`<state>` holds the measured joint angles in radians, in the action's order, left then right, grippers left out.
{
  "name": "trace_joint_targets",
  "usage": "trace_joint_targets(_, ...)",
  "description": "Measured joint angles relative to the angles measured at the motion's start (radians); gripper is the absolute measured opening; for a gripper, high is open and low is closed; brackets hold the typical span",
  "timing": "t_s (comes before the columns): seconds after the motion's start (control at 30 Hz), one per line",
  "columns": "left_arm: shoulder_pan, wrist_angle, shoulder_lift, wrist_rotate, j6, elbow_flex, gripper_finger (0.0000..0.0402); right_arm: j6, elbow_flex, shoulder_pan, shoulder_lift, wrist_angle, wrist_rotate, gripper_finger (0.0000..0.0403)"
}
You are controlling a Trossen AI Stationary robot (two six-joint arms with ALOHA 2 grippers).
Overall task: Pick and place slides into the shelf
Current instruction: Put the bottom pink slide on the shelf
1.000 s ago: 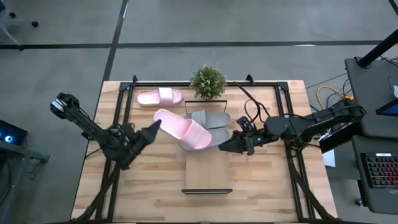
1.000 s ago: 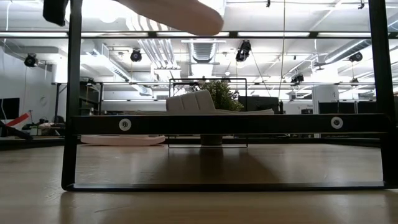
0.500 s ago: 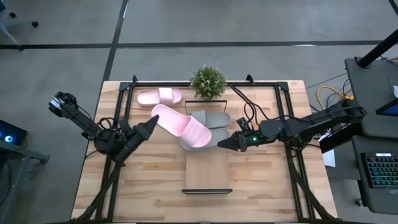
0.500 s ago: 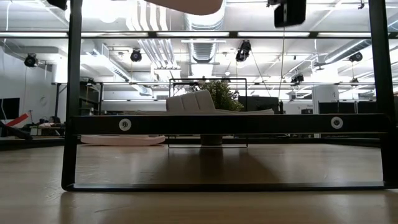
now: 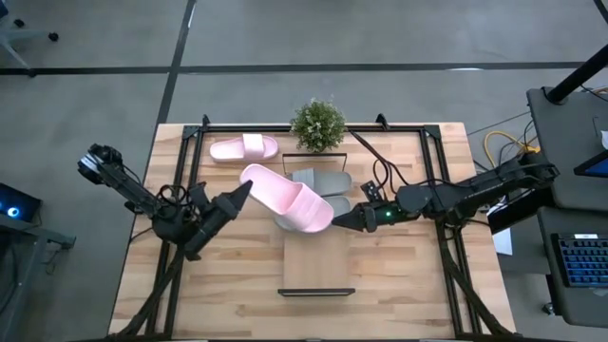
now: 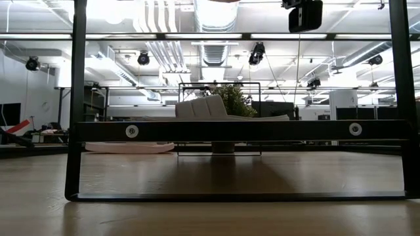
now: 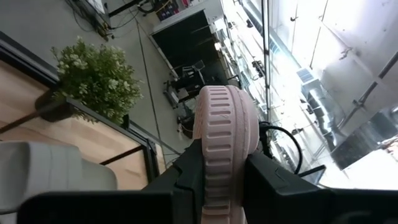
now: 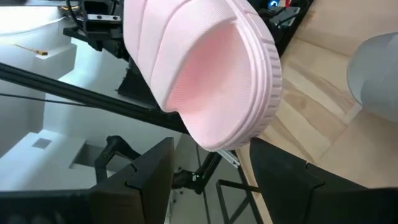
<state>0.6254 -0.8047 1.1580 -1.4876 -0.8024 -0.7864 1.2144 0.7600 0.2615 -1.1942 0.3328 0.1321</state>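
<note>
My left gripper is shut on a pale pink slide that hangs in the air over the shelf's far half. That slide's ridged rim stands upright in the middle of the left wrist view. My right gripper is open at the slide's toe end, with a finger on either side. Two grey slides lie flat on the shelf's board, and one shows in the low view. The second pink slide lies sole-down on the tabletop. My left gripper pinches the pink slide's heel end between its two fingers, coming level from the table's left and across the slide's length. The slide is lifted clear, and its toe points toward the right arm. My right gripper stands around the toe rim; I cannot tell whether it touches.
A potted plant stands at the far end of the shelf. The shelf's black wire frame crosses the low view at its near end. Black rails run along the tabletop's left and right sides. Bare board lies on the shelf's near half.
My left gripper has carried the pink slide upward and a little toward the table's right. The slide has risen almost out of the top of the low view. My right gripper has come into the top of the low view, by the slide's toe.
</note>
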Motion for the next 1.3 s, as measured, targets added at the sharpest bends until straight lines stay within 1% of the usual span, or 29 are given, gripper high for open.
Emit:
trace_joint_targets(0.17,-0.012,-0.042,0.024,0.031,0.003,-0.01,0.0054,-0.003,-0.001,0.0,0.0,-0.006,-0.004,0.0201)
trace_joint_targets(0.37,-0.011,-0.079,0.029,0.04,0.076,-0.027,0.0054,-0.01,-0.001,0.0,0.0,-0.006,-0.003,0.0201)
trace_joint_targets(0.57,-0.011,-0.087,0.024,0.064,0.129,-0.036,0.0054,-0.013,-0.003,0.0,0.0,-0.005,0.0,0.0201)
trace_joint_targets(0.87,-0.012,-0.104,0.026,0.069,0.136,-0.032,0.0054,-0.018,-0.004,0.0,0.0,-0.006,0.0,0.0201)
trace_joint_targets(1.3,-0.016,-0.106,-0.006,0.08,0.196,-0.031,0.0054,-0.018,-0.004,-0.001,0.0,-0.003,0.0,0.0201)
